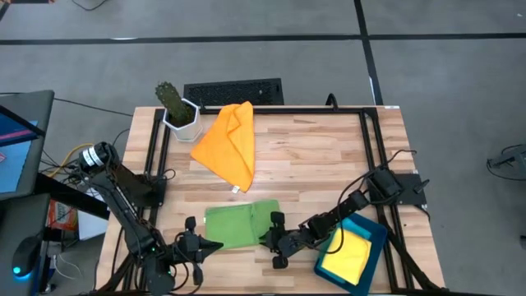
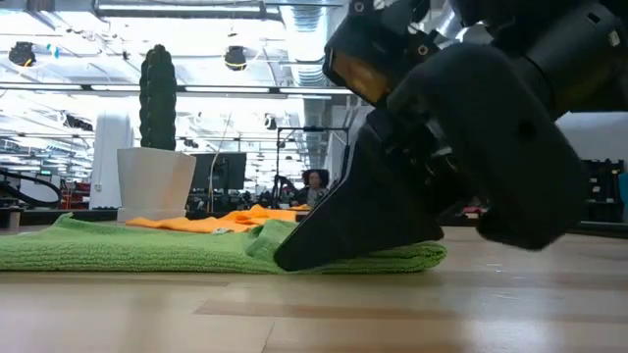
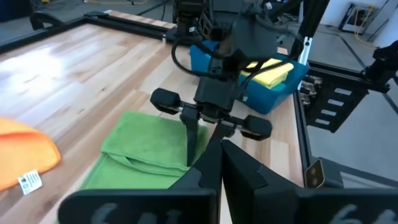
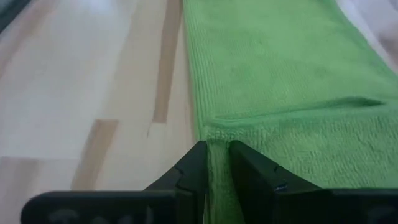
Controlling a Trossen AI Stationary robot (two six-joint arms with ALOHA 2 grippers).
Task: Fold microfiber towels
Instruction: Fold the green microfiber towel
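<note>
A green towel (image 1: 237, 224), folded, lies flat on the table near its front edge. My right gripper (image 4: 217, 163) is shut on it at its near edge. My left gripper (image 1: 215, 245) hovers shut over the towel's near left corner and holds nothing. An orange towel (image 1: 228, 144) lies crumpled farther back. A yellow towel (image 1: 349, 255) lies in the teal tray (image 1: 376, 240) at the near right. My right gripper pinches the green towel's near edge (image 4: 210, 138) between its two fingers, partway along, where a folded-over layer (image 4: 298, 124) ends. The fingers (image 2: 299, 253) slant down from the table's right. The towel stays flat on the table.
A white pot with a cactus (image 1: 177, 111) stands at the far left, and a keyboard (image 1: 234, 90) lies beyond the far edge. Black rails (image 1: 366, 156) frame the table. Bare wood (image 1: 320, 156) lies between the orange towel and the right rail.
</note>
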